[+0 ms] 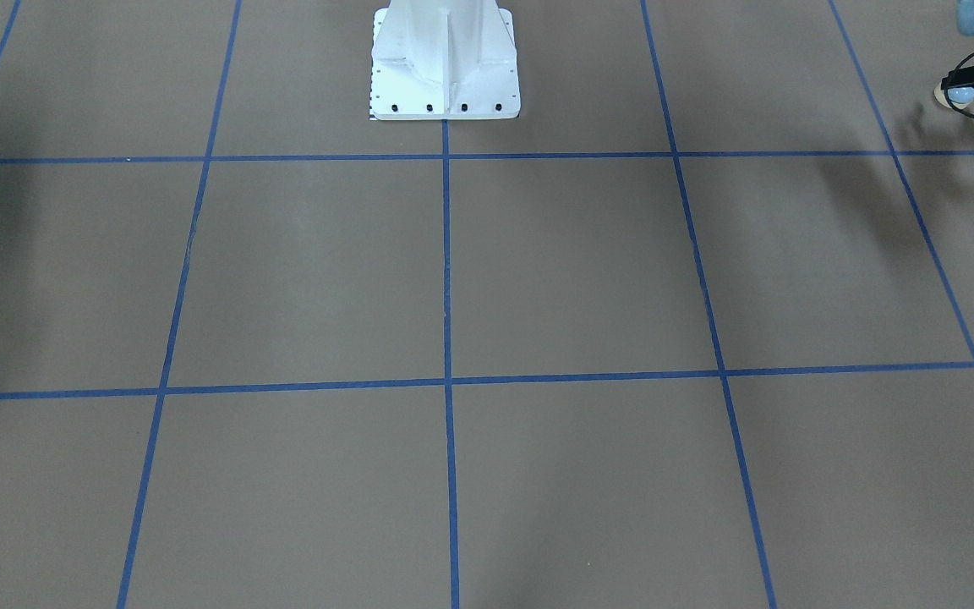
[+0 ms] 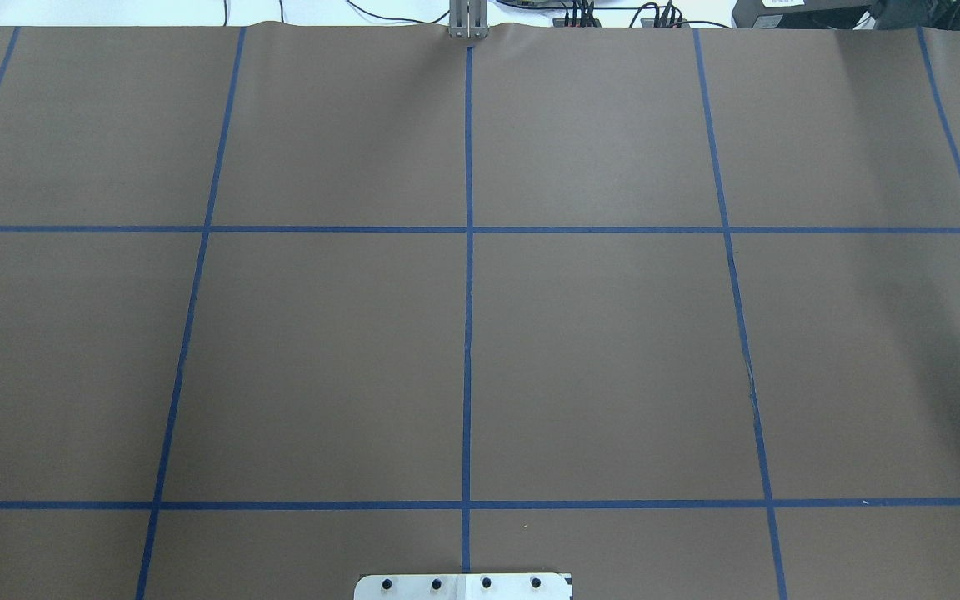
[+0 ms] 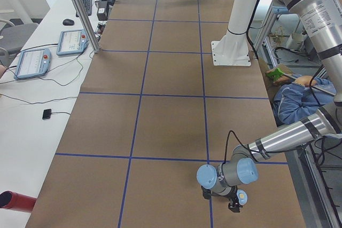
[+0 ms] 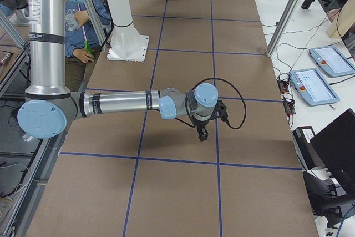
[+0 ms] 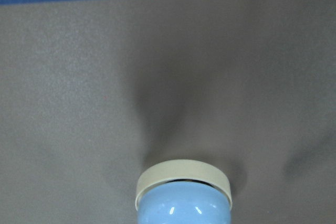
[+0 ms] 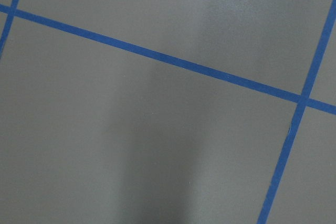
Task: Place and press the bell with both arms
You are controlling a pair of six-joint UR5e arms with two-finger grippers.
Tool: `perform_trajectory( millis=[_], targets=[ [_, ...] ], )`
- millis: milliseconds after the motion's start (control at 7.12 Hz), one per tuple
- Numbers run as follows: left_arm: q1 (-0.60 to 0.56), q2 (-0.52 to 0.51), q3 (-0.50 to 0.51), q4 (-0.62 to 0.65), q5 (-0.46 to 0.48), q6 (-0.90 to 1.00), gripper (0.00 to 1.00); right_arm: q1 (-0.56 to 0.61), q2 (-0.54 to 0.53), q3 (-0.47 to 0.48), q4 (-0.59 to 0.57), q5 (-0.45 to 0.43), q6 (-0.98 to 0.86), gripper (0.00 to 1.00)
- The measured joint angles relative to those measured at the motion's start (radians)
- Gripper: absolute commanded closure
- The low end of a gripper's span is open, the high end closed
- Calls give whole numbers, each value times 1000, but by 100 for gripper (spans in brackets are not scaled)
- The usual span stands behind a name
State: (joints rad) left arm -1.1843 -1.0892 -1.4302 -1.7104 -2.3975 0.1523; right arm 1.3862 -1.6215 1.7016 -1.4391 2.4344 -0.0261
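By the left arm's black tool (image 1: 973,85) near the white pedestal (image 1: 445,63), the small light-blue domed bell (image 1: 963,95) could tip if knocked on the brown counter (image 1: 453,279).

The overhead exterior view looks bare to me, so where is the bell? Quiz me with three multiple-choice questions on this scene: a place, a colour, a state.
1. Where is the bell?
A. Beside the white pedestal
B. At the table's end, by the left arm's pincer
C. In the table's middle

2. What colour are the grid lines?
A. Red
B. Yellow
C. Blue

3. How is the right arm?
A. Stretched over the table, pincer pointing down
B. Folded away off the table
C. Pressing the bell

Answers:
1 B: the bell sits by the left pincer near the end of the table.
2 C: the grid lines are blue.
3 A: the right pincer hangs over bare table, far from the bell.
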Motion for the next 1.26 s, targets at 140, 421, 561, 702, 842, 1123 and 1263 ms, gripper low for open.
perform_trajectory(
  millis=[140, 421, 561, 702, 842, 1123, 1263],
  targets=[
    [1, -11, 12, -6, -21, -2, 1, -2, 0, 1, 0, 0, 0, 0],
    [7, -40, 65, -3, -35, 0, 1, -5, 0, 4, 0, 0, -1, 0],
    [12, -46, 81, -1, -37, 2, 1, -5, 0, 8, 0, -1, -1, 0],
    [20, -48, 88, 0, -39, 0, 1, -6, -4, 14, 0, -1, -1, 0],
    [27, -48, 91, 0, -42, -2, 1, -7, -13, 26, 0, -1, -1, 0],
    [34, -49, 96, 0, -51, -6, 1, -9, -28, 45, 0, -2, 1, 0],
    [37, -49, 103, 0, -53, -6, 1, -11, -30, 48, 0, -2, 2, 0]
  ],
)
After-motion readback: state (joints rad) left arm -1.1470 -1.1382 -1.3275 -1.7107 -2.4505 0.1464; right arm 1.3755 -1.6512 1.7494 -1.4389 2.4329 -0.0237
